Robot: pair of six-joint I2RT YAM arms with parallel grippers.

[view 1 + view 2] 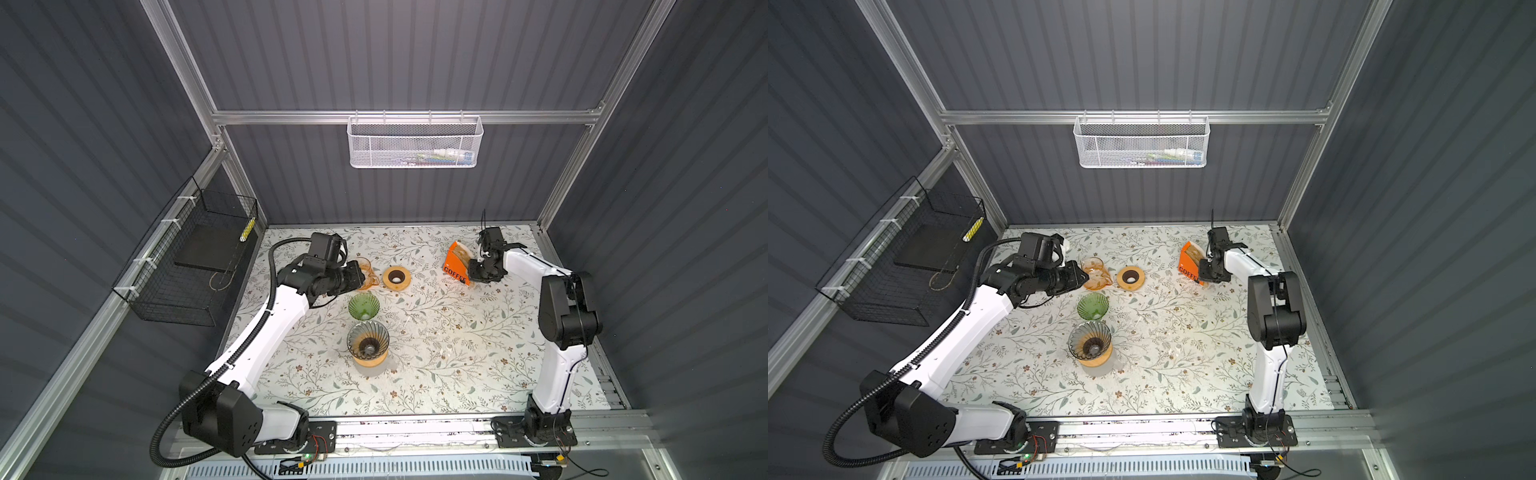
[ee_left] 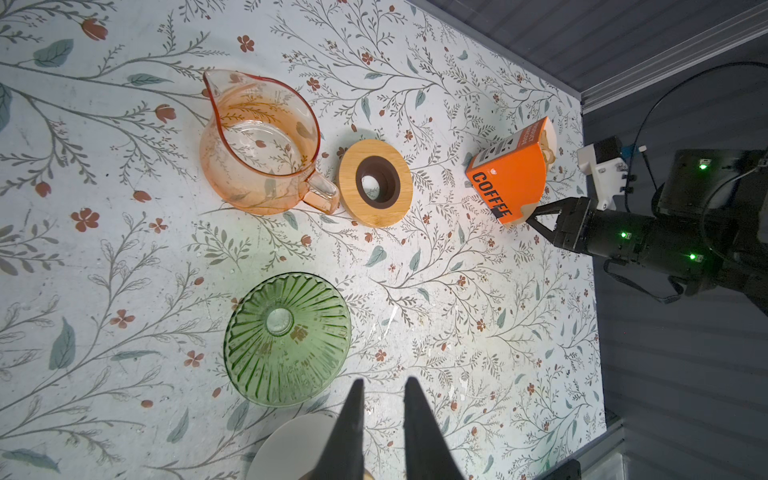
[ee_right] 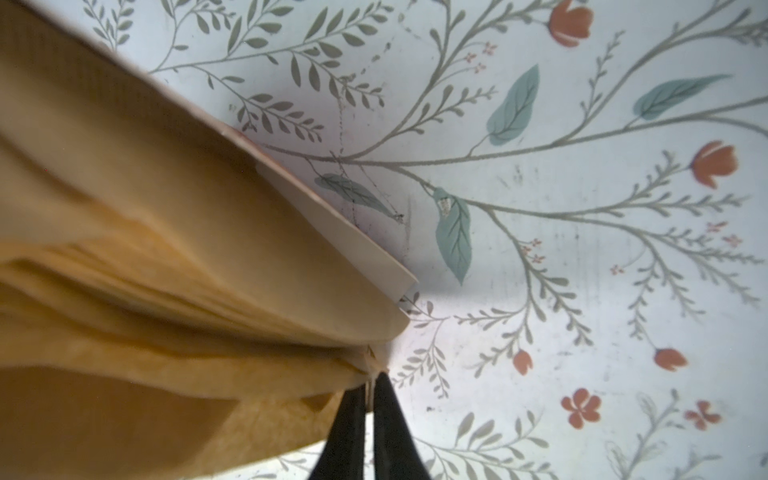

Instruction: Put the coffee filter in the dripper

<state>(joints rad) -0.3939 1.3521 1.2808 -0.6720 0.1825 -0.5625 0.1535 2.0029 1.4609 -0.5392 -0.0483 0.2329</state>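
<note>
Floral tabletop (image 1: 436,340); right gripper (image 3: 371,380) pinches a coffee filter (image 3: 291,374) edge at orange box (image 1: 455,266); left gripper (image 2: 384,382) narrowly parted, empty.

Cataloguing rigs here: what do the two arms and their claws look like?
Both arms have white links and black joint housings. The left arm carries a ribbed black hose; the right arm a thin black cable. The left claw and right claw each have two black tapering fingers.
</note>
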